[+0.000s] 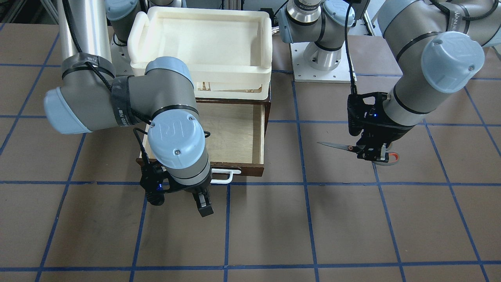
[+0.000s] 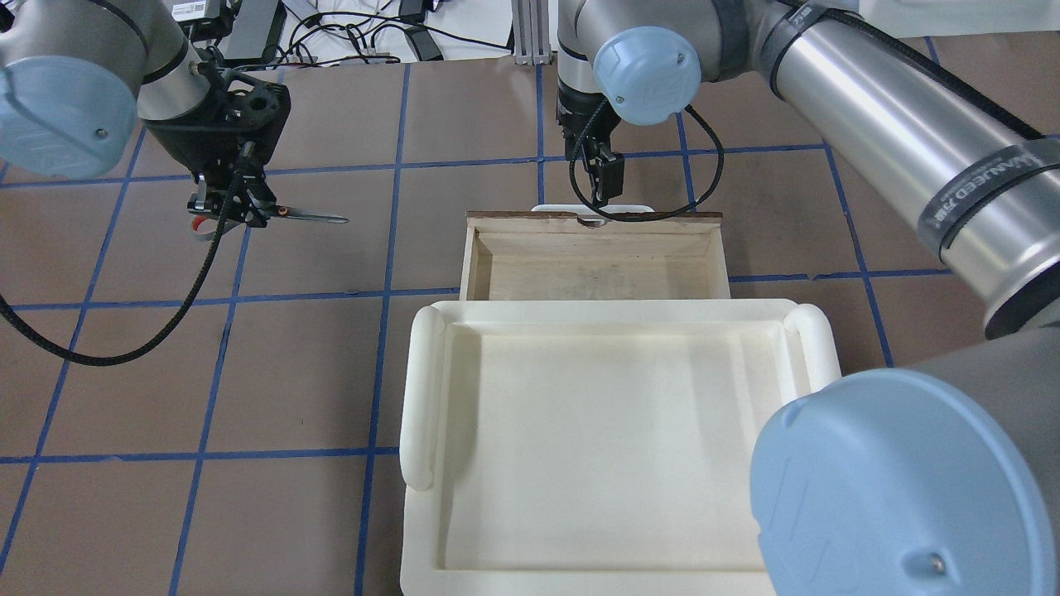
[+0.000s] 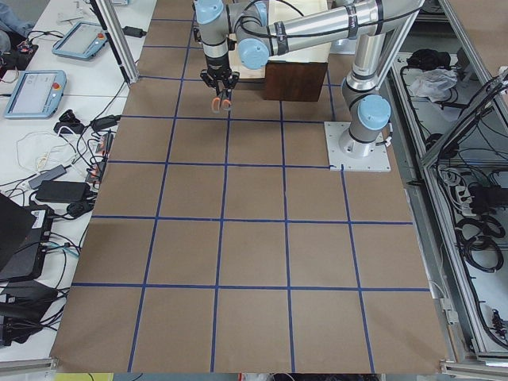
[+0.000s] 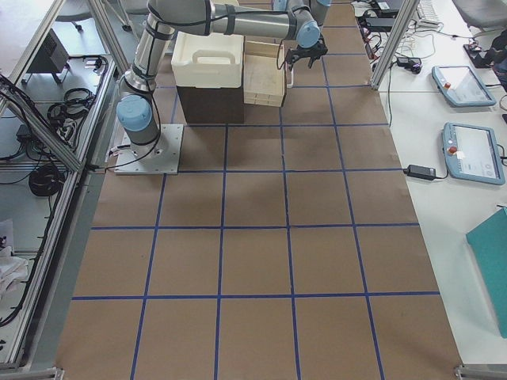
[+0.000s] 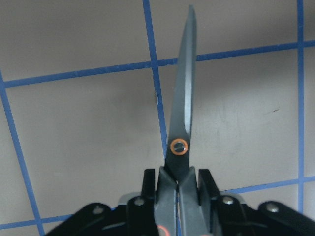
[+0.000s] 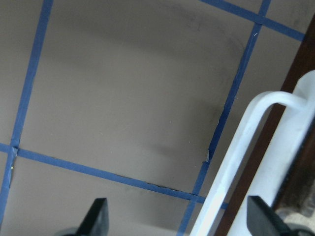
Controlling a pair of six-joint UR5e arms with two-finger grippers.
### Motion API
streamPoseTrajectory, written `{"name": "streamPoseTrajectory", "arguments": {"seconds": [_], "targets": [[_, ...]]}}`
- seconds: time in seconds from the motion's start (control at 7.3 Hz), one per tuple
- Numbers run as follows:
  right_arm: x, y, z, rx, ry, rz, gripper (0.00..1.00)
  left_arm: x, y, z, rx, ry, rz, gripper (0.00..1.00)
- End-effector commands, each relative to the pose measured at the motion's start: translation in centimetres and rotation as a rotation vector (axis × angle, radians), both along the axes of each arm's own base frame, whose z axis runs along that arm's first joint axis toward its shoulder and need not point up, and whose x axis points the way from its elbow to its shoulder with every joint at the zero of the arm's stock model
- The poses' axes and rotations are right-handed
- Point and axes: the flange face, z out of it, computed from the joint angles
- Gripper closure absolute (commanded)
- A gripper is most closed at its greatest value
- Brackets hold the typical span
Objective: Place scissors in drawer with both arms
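Status: the task is partly complete.

Drawer: we find the drawer (image 1: 261, 133) pulled out from under the cream bin (image 2: 422, 397). Its pale plywood interior is exposed and holds nothing. The opening step is judged done.

Right arm: the right gripper (image 2: 598, 178) hangs just in front of the white handle (image 1: 225, 176). In the right wrist view its fingertips (image 6: 98, 216) stand wide apart and clamp nothing. The handle runs past one side of them and is not gripped. We judge this arm to have no pressing work at present, unless the drawer needs steadying or is to be closed afterwards.

Left arm: the left gripper (image 1: 370, 150) is clamped on the scissors (image 1: 340, 147) at the handle end. The blades are closed together and project level towards the drawer. An orange-lined loop shows behind the fingers. The scissors appear to be clear of the table (image 1: 352, 227) and are well apart from the drawer, off to its side.

Outstanding: the scissors are to be carried across over the open drawer, lowered into the plywood interior and let go. None of this is done yet. Whether closing the drawer is required, the task sentence does not say.

Risk noted: the blades lead the travel, so we judge the tips must clear the drawer's side wall before any descent.
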Motion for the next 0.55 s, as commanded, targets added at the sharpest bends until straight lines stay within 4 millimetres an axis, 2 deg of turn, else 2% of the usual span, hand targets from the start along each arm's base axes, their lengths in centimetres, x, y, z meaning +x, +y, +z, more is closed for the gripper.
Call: {"name": "streamPoseTrajectory", "arguments": {"seconds": [0.0,0.14,0.27,0.41], "targets": [[-1.7,2.3,6.9,-0.082,-0.009,0.211,0.0,-0.6,0.3,0.0,0.006,-0.003,0.046,1.0],[-3.8,2.5,8.8,-0.108,0.009,0.333,0.0,-0.9,0.5,0.2,0.01,-0.002,0.066,1.0],[-5.1,3.2,10.7,-0.135,0.011,0.446,0.0,-1.1,0.6,0.2,0.009,0.004,0.065,1.0],[-6.7,3.5,11.7,-0.145,0.012,0.537,0.0,-1.9,0.8,0.4,0.011,0.004,0.074,1.0]]}}
